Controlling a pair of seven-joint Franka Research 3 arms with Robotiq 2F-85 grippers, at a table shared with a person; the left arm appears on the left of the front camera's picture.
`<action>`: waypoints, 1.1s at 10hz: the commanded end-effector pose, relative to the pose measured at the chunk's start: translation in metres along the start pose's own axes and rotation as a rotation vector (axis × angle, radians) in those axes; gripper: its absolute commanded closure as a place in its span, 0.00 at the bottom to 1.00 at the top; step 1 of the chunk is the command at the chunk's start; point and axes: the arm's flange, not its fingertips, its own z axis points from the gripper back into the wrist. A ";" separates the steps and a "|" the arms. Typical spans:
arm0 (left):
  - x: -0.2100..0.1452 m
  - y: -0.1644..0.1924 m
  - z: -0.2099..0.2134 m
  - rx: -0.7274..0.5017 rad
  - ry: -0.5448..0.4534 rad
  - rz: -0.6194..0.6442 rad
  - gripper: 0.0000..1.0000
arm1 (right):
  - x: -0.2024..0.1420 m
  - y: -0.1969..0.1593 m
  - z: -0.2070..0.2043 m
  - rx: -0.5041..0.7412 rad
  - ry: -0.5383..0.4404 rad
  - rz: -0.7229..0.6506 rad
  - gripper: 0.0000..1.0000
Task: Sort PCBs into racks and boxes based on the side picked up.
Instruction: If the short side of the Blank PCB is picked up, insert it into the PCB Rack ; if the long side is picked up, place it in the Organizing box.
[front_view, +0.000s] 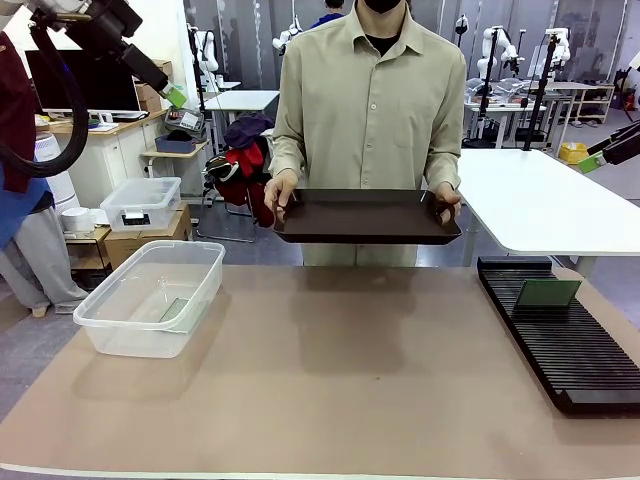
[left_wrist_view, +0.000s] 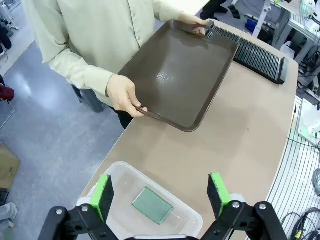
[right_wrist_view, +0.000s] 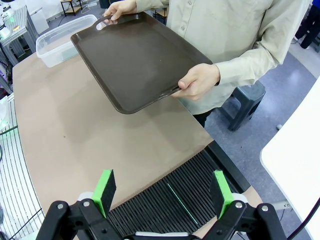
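PCBs: one lies flat in clear tub at table's left, other stands in black rack at right. Left gripper & right gripper jaws apart, empty. Person holds brown tray w/ both hands.

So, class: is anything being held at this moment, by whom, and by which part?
Only the person holds something: both hands grip the dark brown tray by its two short ends. The left claw and right claw are open and empty.
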 end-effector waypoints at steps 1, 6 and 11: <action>-0.005 -0.017 -0.011 0.011 0.021 0.021 0.00 | 0.001 -0.001 -0.002 -0.001 0.005 -0.001 0.00; 0.002 -0.018 -0.011 -0.016 0.005 0.003 0.00 | 0.001 -0.001 -0.002 -0.001 0.005 -0.001 0.00; 0.002 -0.018 -0.011 -0.016 0.005 0.003 0.00 | 0.001 -0.001 -0.002 -0.001 0.005 -0.001 0.00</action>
